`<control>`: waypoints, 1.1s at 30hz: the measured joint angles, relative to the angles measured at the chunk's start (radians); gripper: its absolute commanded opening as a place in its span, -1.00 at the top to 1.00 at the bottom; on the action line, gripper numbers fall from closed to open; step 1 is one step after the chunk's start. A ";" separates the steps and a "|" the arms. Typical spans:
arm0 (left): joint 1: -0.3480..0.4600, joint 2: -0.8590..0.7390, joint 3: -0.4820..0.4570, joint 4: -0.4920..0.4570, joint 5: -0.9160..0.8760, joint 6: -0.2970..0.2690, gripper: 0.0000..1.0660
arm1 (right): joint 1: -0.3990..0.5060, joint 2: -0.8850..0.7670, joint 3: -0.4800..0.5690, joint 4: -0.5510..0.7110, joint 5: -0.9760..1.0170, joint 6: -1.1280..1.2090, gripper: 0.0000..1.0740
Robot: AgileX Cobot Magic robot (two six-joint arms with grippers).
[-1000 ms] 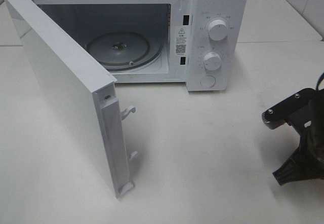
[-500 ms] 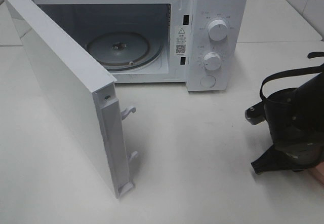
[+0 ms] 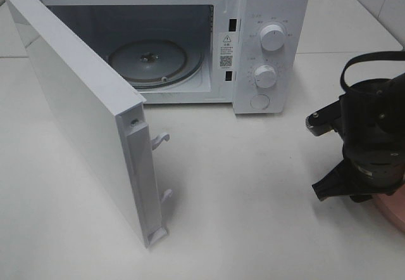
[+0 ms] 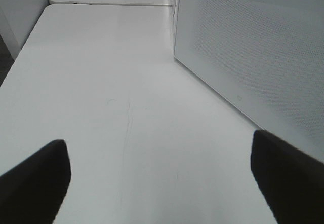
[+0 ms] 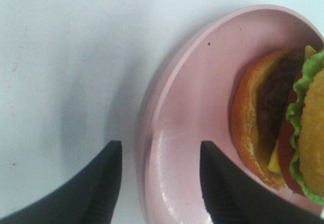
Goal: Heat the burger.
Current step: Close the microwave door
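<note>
exterior high view: white microwave (image 3: 266, 14) at top centre of frame, door (image 3: 82, 112) swung wide, reaching toward lower left. glass turntable (image 3: 149, 61) visible in the open cavity, bare. two round dials (image 3: 272, 37) on the control panel, upper right of the oven front, with a round button below them. all standing on a white table (image 3: 253, 197).

right arm at far right edge of frame, black, cable looped above it. right gripper (image 3: 357, 188) pointing down over a sliver of pink plate (image 3: 393, 211) at lower right edge. burger hidden from this view.

right wrist view: right gripper (image 5: 161, 183) with two dark fingers (image 5: 98, 188) spread apart at bottom of frame, nothing between them but plate rim and table. left finger over bare table, right finger over the pink plate (image 5: 192, 107); plate rim running between the two. no contact with the burger (image 5: 283, 127), which lies tilted on the plate at right edge of frame, partly cut off: tan bun, dark patty, green lettuce frill, a bit of yellow and red filling showing.

left wrist view: left gripper (image 4: 162, 183) with dark fingertips (image 4: 35, 181) at lower left and lower right corners of frame, spread wide, holding nothing. bare white table beneath. perforated panel of the microwave door (image 4: 253, 46) filling upper right of frame, standing well apart from the fingers.
</note>
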 measured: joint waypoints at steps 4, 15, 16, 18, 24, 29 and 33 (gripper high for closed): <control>0.000 0.000 0.000 0.000 0.000 0.000 -0.66 | 0.000 -0.058 0.001 0.061 0.000 -0.062 0.07; 0.000 0.000 0.000 0.000 0.000 0.000 -0.66 | 0.000 -0.376 -0.004 0.318 0.000 -0.433 -0.02; 0.000 0.000 0.000 0.000 0.000 0.000 -0.66 | 0.000 -0.405 -0.004 0.350 0.000 -0.480 -0.10; 0.000 0.000 0.000 0.000 0.000 0.000 -0.66 | 0.000 -0.455 -0.005 0.414 0.001 -0.567 -0.20; 0.000 0.000 0.000 0.000 0.000 0.000 -0.66 | 0.000 -0.574 -0.005 0.588 0.016 -0.769 -0.40; 0.000 0.000 0.000 0.000 0.000 0.000 -0.66 | 0.000 -0.696 -0.005 0.705 0.077 -0.872 -0.42; 0.000 0.000 0.000 0.000 0.000 0.000 -0.66 | 0.000 -0.802 -0.005 0.742 0.149 -0.906 -0.42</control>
